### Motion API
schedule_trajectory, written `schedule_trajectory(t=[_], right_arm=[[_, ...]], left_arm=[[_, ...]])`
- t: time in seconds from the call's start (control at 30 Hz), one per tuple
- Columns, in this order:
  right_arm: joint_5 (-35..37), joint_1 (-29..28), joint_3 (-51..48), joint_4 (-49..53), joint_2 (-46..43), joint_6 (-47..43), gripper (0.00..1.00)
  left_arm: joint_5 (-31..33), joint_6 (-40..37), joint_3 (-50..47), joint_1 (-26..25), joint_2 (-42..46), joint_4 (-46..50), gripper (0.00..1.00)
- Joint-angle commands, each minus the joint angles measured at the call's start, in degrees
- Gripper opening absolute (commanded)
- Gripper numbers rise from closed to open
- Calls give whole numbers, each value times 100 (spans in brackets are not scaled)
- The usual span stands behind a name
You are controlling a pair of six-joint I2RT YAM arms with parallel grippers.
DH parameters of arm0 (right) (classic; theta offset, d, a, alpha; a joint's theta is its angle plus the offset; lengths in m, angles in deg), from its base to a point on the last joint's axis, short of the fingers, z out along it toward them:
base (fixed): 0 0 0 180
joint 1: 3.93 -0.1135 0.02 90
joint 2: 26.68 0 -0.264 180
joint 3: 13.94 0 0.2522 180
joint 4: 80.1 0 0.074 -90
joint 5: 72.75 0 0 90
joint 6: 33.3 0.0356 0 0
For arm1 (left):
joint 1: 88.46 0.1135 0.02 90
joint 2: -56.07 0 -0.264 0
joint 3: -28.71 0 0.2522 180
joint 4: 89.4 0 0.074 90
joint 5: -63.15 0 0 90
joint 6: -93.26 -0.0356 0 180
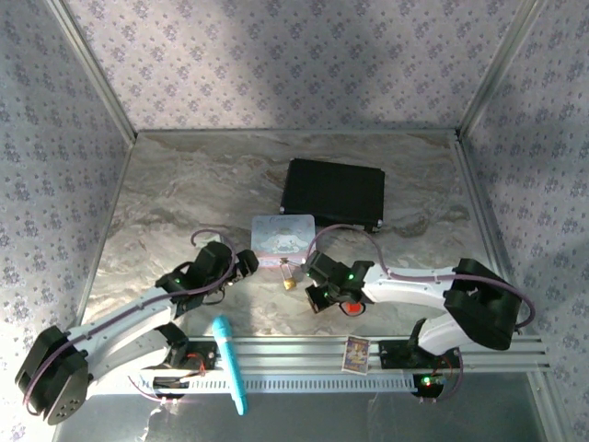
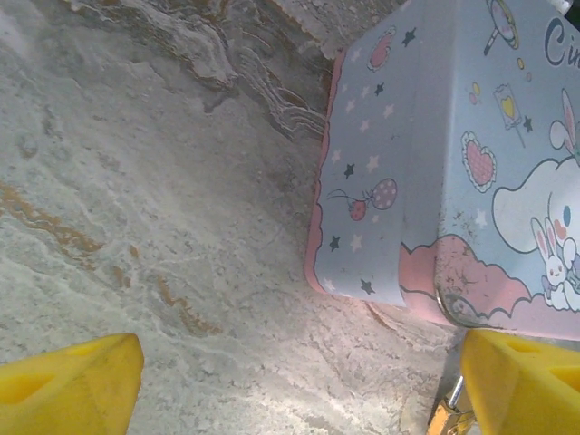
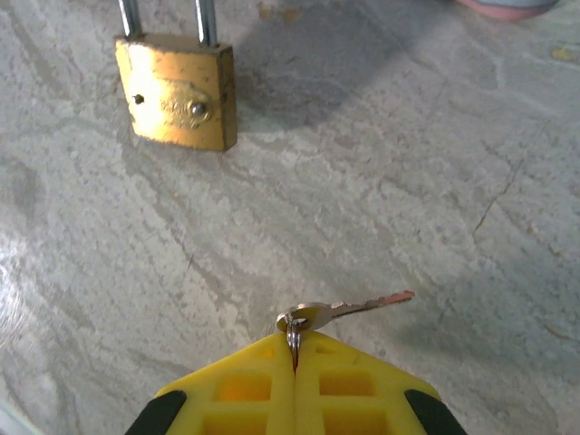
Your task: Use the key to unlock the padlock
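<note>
The brass padlock (image 3: 178, 91) lies flat on the marble table (image 3: 435, 163) with its silvery shackle pointing away, ahead and left of my right gripper (image 3: 295, 343). That gripper is shut on the ring of the small silver key (image 3: 349, 310), whose blade sticks out to the right just above the table. From above, the padlock (image 1: 291, 282) sits just below the pastel tin, between my two grippers. My left gripper (image 2: 304, 381) is open, its yellow fingers (image 2: 72, 381) wide apart over bare marble. A corner of the padlock (image 2: 449, 417) shows beside its right finger.
A pastel cartoon tin (image 1: 283, 237) rests just beyond the padlock, with a black box (image 1: 333, 193) behind it. A teal stick (image 1: 230, 364) and a small card (image 1: 356, 354) rest on the front rail.
</note>
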Motion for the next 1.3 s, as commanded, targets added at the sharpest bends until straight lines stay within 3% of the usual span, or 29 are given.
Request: schedule_trajectory(t=[0.0, 0.23, 0.57, 0.7, 0.87, 1.13, 1.27], right_arm=[[-283, 53, -67, 312, -276, -201, 0], [-973, 363, 58, 246, -591, -172, 0], [-1588, 379, 244, -215, -770, -421, 0], [-998, 265, 465, 570, -381, -715, 0], [-764, -88, 440, 854, -16, -636, 0], [-325, -442, 723, 1543, 571, -529, 0], [-180, -512, 880, 1873, 607, -488, 11]], left_arm=[[-110, -57, 237, -103, -100, -248, 88], [-324, 270, 463, -408, -417, -590, 86], [-970, 1618, 522, -738, -839, -1690, 87], [-669, 1485, 648, -781, -841, -1306, 85], [-131, 1415, 462, -781, -479, -928, 84], [58, 1287, 466, -781, -366, -629, 84], [59, 1286, 462, -786, -418, -629, 84]])
